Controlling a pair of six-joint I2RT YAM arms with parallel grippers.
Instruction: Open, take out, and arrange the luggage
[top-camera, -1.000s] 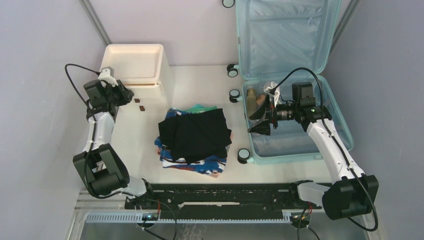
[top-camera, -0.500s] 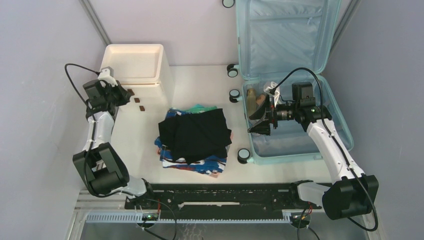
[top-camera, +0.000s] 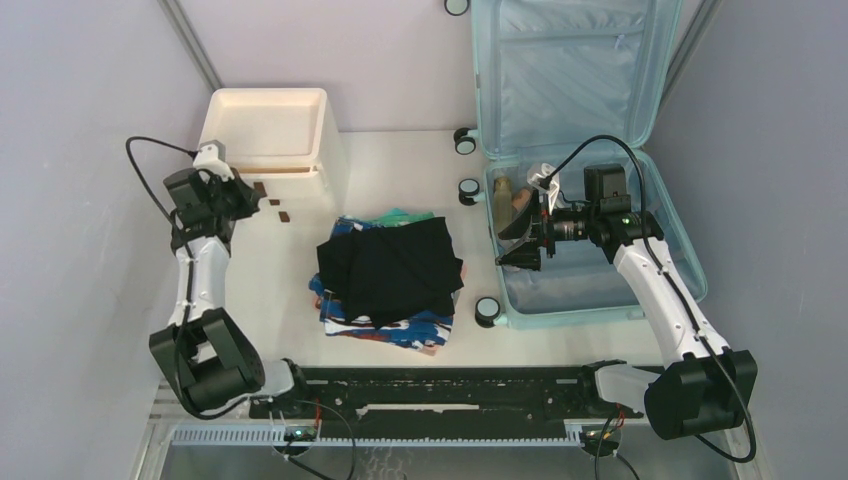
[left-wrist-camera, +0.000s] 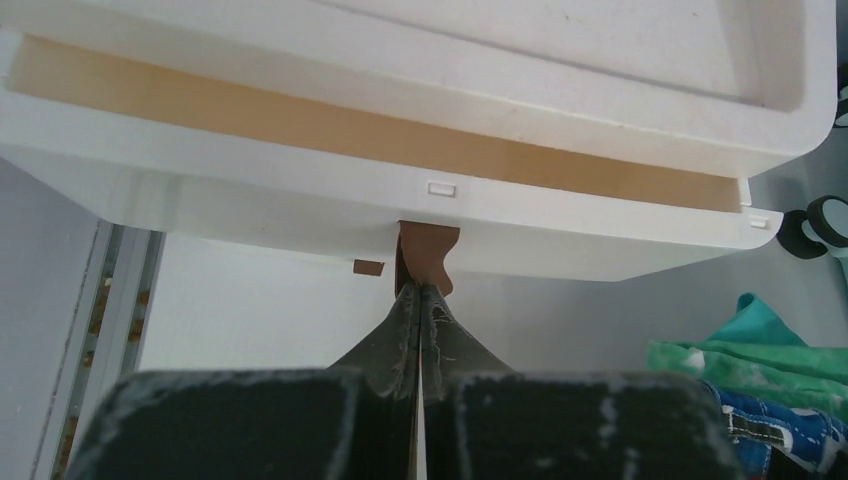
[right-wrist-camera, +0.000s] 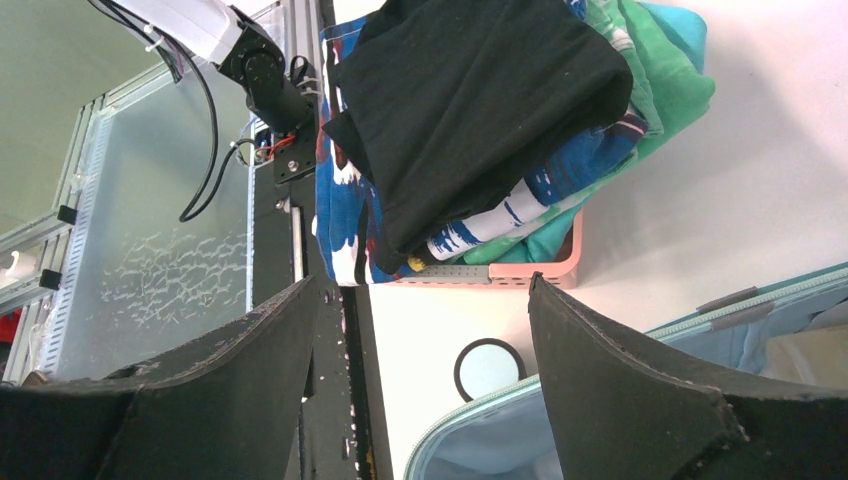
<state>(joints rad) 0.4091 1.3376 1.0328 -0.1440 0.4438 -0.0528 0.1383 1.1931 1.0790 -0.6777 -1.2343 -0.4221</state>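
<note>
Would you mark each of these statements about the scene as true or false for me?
1. The luggage lies open, its lid raised toward the back wall. True.
2. The right gripper is shut on a bottle. False: its jaws stand open with nothing between them, above the luggage's lower half.
3. The left gripper is closed on the brown tab at the front of the white cabinet. True.
4. A green garment tops the clothes pile. False: a black garment lies on top.
5. The clothes pile sits inside the luggage. False: it rests in a pink basket on the table beside the luggage.
</note>
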